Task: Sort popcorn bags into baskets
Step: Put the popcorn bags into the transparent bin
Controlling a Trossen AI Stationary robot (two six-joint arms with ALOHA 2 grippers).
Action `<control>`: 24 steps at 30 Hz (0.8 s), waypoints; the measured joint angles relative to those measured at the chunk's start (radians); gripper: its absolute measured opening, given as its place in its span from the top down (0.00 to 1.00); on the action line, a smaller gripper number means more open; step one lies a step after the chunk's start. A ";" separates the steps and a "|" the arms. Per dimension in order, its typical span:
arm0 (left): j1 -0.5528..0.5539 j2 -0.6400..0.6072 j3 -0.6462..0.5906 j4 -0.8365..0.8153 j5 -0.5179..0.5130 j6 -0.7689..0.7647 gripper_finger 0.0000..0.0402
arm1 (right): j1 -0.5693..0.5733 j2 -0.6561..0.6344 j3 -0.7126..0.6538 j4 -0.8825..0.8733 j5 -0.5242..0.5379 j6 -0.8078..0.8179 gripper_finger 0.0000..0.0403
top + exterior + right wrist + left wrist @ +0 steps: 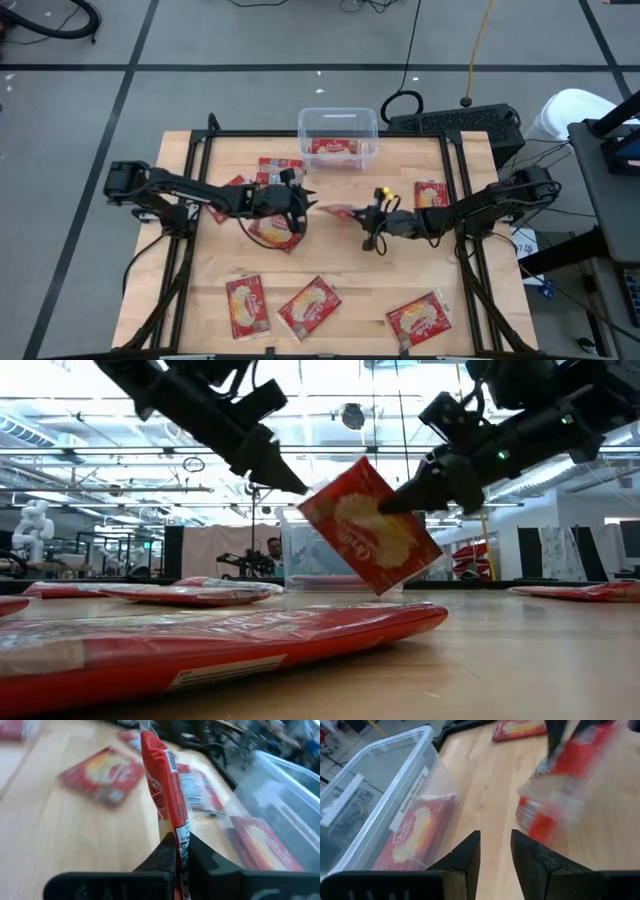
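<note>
left gripper (300, 192) mid-frame above counter (340, 265), fingers (468, 856) slightly parted, empty | right gripper (362, 213) reaching leftward, fingers pinching popcorn bag (372, 526) aloft, tilted | clear tub (338, 138) top centre holds one bag, partly hidden

Looks like a robotics lab, big open-plan one. Smooth grey floor with dark lines all around a wooden worktable (330, 270) on a black metal frame (190, 180), loose cables (410, 50) trailing across the floor to a bulky black case beyond the table's far edge. Beyond the table: exposed ceiling with strip lights (90, 450), a white humanoid-looking robot (30, 525) off to one side (hard to make out in detail), and a person (273, 555) at a workstation in the back.
</note>
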 joint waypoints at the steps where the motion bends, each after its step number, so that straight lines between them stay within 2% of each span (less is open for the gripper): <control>1: 0.003 -0.011 -0.024 0.033 0.007 -0.019 0.71 | -0.007 -0.013 0.000 0.001 0.000 0.029 0.98; 7: -0.003 -0.025 -0.170 0.287 0.087 -0.187 0.71 | -0.045 -0.087 -0.005 0.046 -0.019 0.149 0.97; 13: -0.058 -0.024 -0.293 0.524 0.090 -0.326 0.68 | -0.073 -0.087 -0.072 0.364 -0.119 0.175 0.97; 19: -0.153 -0.005 -0.335 0.758 0.078 -0.334 0.54 | -0.074 -0.077 -0.116 0.712 -0.239 0.167 0.97; 22: -0.196 0.005 -0.311 0.841 0.043 -0.288 0.45 | -0.071 -0.073 -0.116 0.792 -0.295 0.170 0.97; 24: -0.214 0.017 -0.292 0.851 -0.018 -0.256 0.39 | -0.064 -0.066 -0.104 0.826 -0.297 0.159 0.97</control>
